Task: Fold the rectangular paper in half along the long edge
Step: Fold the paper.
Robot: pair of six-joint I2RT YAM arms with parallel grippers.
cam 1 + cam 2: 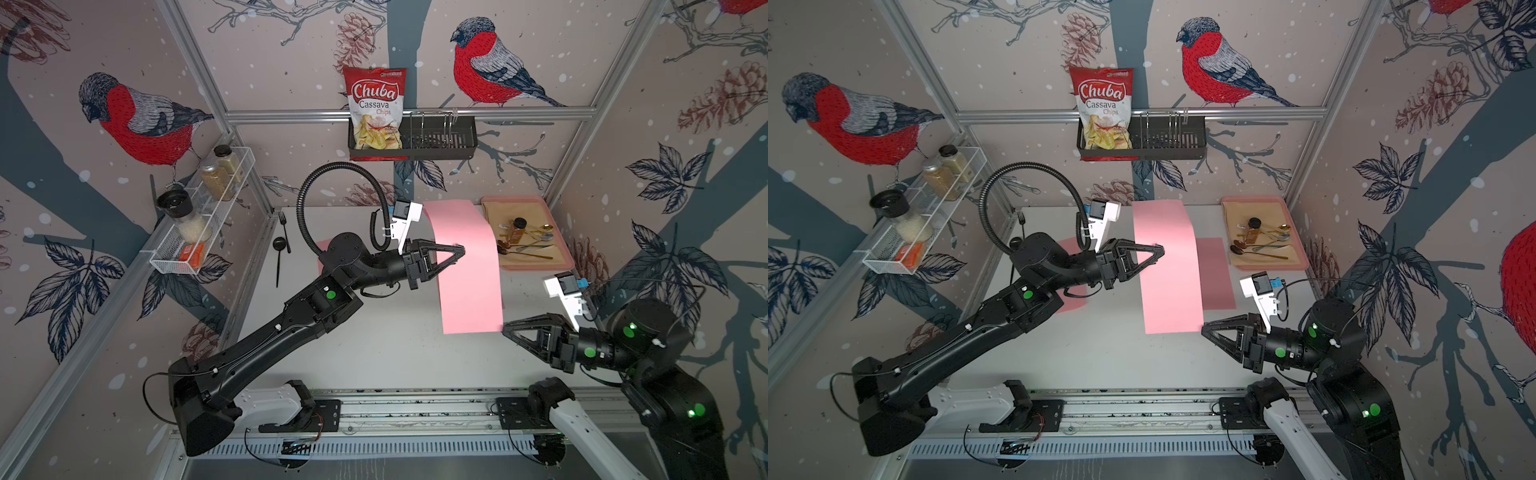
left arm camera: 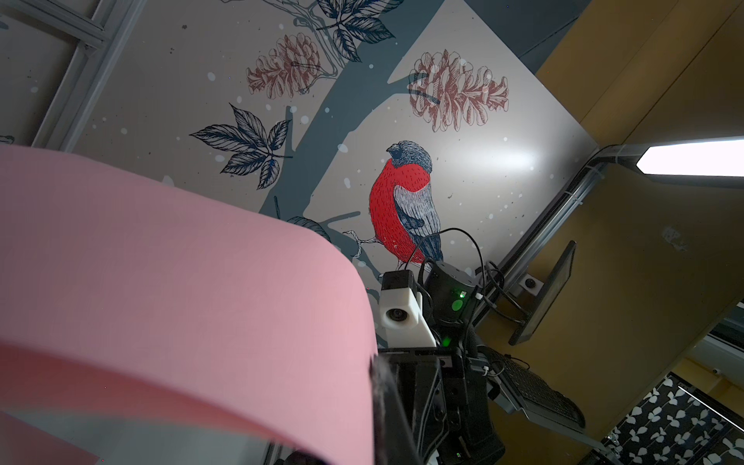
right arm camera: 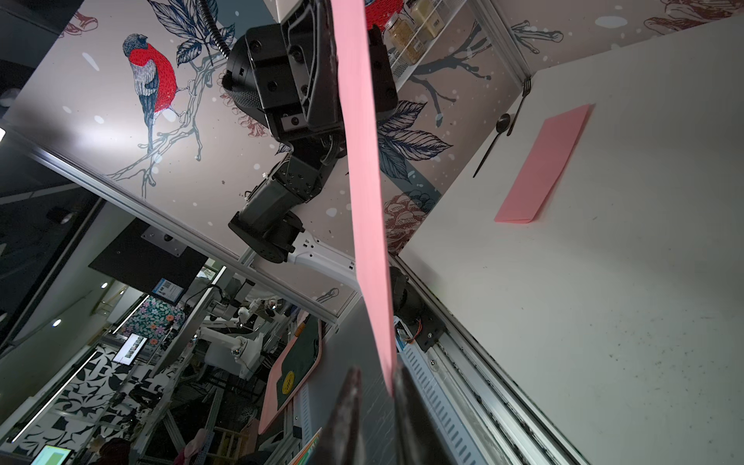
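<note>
The rectangular pink paper [image 1: 465, 270] [image 1: 1169, 270] hangs curved in the air above the table, its long side running from the back wall toward the front. My left gripper [image 1: 459, 250] [image 1: 1160, 249] is shut on the middle of the paper's upper face. In the left wrist view the sheet [image 2: 181, 282] bows away from the left gripper [image 2: 376, 374]. My right gripper [image 1: 505, 331] [image 1: 1203, 330] sits at the paper's near right corner. In the right wrist view the right gripper [image 3: 376, 372] stands slightly open. The paper's [image 3: 364, 181] corner rests against one finger [image 3: 400, 386], with a gap to the other.
Two other pink sheets lie flat on the table, one [image 1: 1214, 274] behind the held paper and one [image 1: 1069, 291] under the left arm. A pink tray [image 1: 561, 257] with cutlery and a spice jar stands at the back right. A black fork and spoon [image 1: 282, 241] lie at the back left.
</note>
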